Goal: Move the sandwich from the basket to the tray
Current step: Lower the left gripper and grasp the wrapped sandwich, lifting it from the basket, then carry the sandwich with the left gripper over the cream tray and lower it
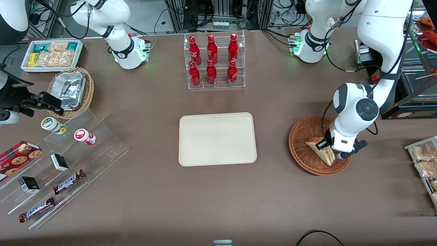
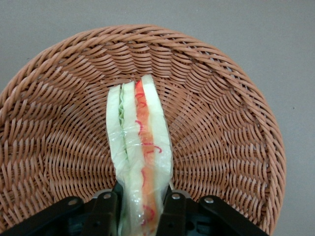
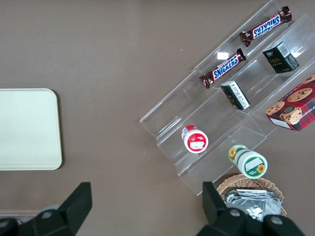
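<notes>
The sandwich [image 1: 320, 149] is a clear-wrapped wedge of pale bread with red and green filling, lying in the round reddish-brown wicker basket [image 1: 297, 150] toward the working arm's end of the table. My gripper [image 1: 330, 151] is lowered into the basket, with one black finger pressed against each flat side of the wedge. In the left wrist view the sandwich [image 2: 140, 142] stands on edge between the fingers [image 2: 106, 211], and the basket's weave [image 2: 221, 98] lies all around it. The cream tray [image 1: 217, 139] sits bare at the table's middle, beside the basket.
A clear rack of red bottles [image 1: 214, 61] stands farther from the front camera than the tray. Toward the parked arm's end are a stepped clear display with snacks [image 1: 68, 164], a tan basket of foil containers [image 1: 70, 90] and a white bin [image 1: 51, 54]. Packets [image 1: 425, 160] lie at the working arm's table edge.
</notes>
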Robot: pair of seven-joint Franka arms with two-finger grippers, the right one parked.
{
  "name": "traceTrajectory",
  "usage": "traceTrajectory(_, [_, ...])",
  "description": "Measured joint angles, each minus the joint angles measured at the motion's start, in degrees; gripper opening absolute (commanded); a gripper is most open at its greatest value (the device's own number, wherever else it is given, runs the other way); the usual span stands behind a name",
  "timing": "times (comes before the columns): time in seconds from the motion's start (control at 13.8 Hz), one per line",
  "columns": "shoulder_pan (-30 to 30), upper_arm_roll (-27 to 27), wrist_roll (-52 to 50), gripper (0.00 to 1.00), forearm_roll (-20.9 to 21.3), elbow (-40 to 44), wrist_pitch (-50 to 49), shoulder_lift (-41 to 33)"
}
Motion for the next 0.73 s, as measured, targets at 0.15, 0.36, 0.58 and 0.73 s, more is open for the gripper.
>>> traceTrajectory(0.15, [0.0, 0.0, 0.0, 0.25, 0.0, 0.8, -3.2, -1.5])
traceTrajectory(0.36, [-1.1, -0.2, 0.0, 0.25, 0.0, 3.6, -13.5, -6.4])
traceTrajectory(0.58, [-7.2, -0.6, 0.0, 0.24, 0.0, 9.0, -23.6, -9.4])
traceTrajectory(0.73, [-12.6, -0.8, -1.0, 0.24, 0.0, 12.0, -26.6, -9.2])
